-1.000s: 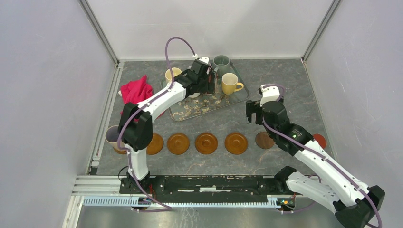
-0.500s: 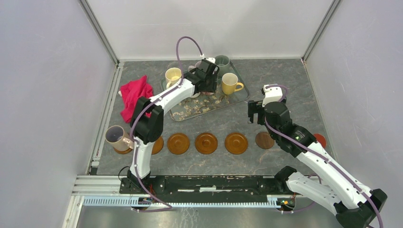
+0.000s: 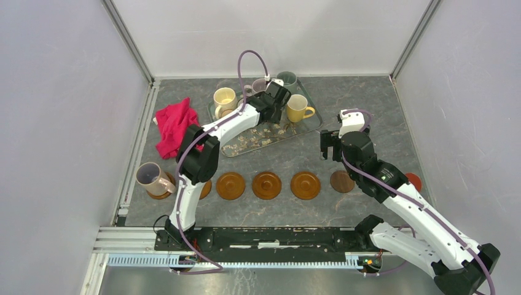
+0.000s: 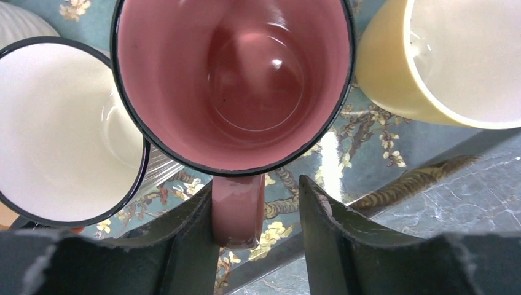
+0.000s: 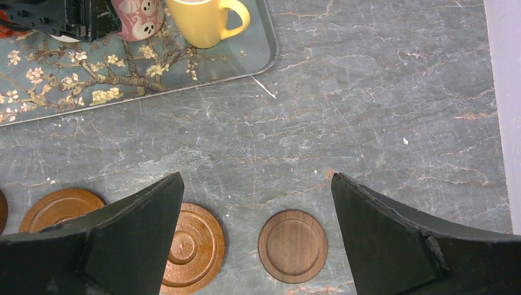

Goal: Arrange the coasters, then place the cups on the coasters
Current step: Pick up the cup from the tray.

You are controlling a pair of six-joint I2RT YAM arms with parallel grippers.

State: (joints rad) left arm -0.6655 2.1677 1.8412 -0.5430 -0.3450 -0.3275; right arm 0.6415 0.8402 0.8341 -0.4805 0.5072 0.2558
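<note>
Left end effector [image 4: 255, 189] farther over tray [image 3: 261, 141]

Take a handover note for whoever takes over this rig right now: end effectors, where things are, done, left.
Left end effector: open, straddling the handle of the pink mug on the tray.
Right end effector: open, empty, near the dark brown coaster.
Done: coasters in a row; mauve mug on the leftmost coaster.
Left: pink mug, white mug, cream mug, yellow mug, grey-green mug, all on the tray.

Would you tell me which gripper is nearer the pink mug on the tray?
Left. The left gripper straddles the handle of the pink mug; the right gripper hovers far off, near the dark brown coaster.
</note>
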